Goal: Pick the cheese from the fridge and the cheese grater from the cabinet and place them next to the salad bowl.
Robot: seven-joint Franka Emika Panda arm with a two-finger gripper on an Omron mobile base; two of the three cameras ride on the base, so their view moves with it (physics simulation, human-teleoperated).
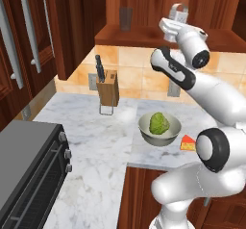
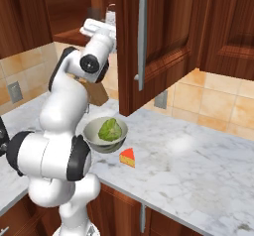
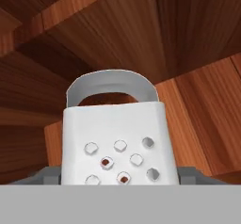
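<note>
Fetching the cheese grater [image 3: 117,138] from the cabinet [image 1: 144,33] shelf niche is the step in hand; cheese [image 1: 188,143] already lies just beside the salad bowl [image 1: 160,128]. Gripper [image 3: 118,176] jaws are closed on the grater. Next: carry it out and down toward the salad bowl.

arm [image 1: 211,93]: glossy white rounded shells, built in bulbous segments that taper toward the hand
joints: dark, near-black bands and round caps set between the white links, one large disc at the elbow [image 1: 207,148], a smaller one near the wrist [image 1: 200,58]
upper link [image 1: 173,69]: white with a curved black stripe along its edge
base column [image 2: 72,200]: smooth white, swelling into a rounded shoulder
hand [image 1: 174,27]: white, blocky housing
surface: clean, rendered sheen, soft highlights
</note>
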